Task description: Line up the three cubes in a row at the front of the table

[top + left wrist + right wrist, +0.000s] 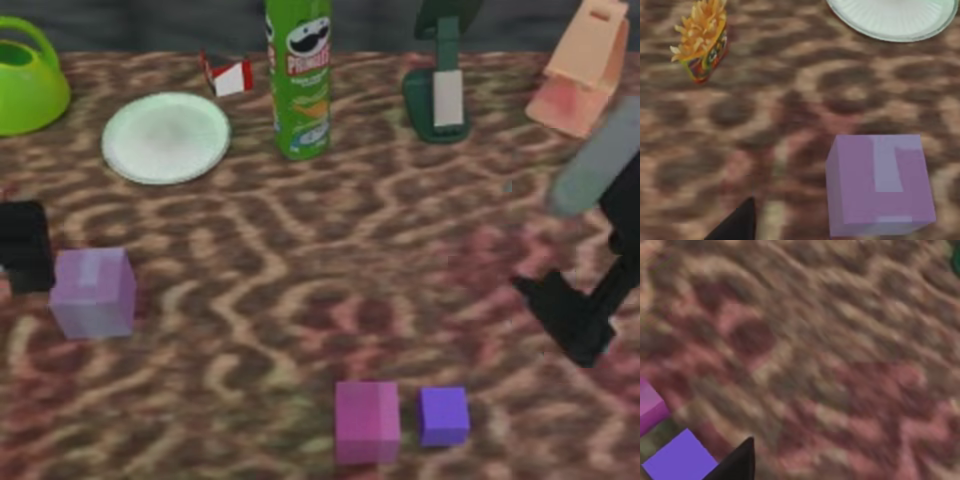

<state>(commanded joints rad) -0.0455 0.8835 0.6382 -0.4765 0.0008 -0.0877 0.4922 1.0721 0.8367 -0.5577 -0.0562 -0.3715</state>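
The large pale lavender cube (92, 292) (879, 185) sits at the table's (300, 260) left side. My left gripper (28, 245) hovers just left of it, open and holding nothing; one dark fingertip (740, 222) shows in the left wrist view. The magenta-pink cube (367, 422) (647, 410) and the small deep violet cube (443, 416) (680, 460) stand side by side at the front, a small gap between them. My right gripper (560, 310) is up and to the right of the violet cube, open and empty, and one of its fingertips (742, 460) is near that cube's edge.
Along the back stand a green watering can (25, 85), a white plate (165, 137) (895, 20), a small red-and-white box (228, 75), a green chips can (298, 80), a dark green stand (440, 95) and a peach object (585, 70). A fries carton (702, 42) lies nearby.
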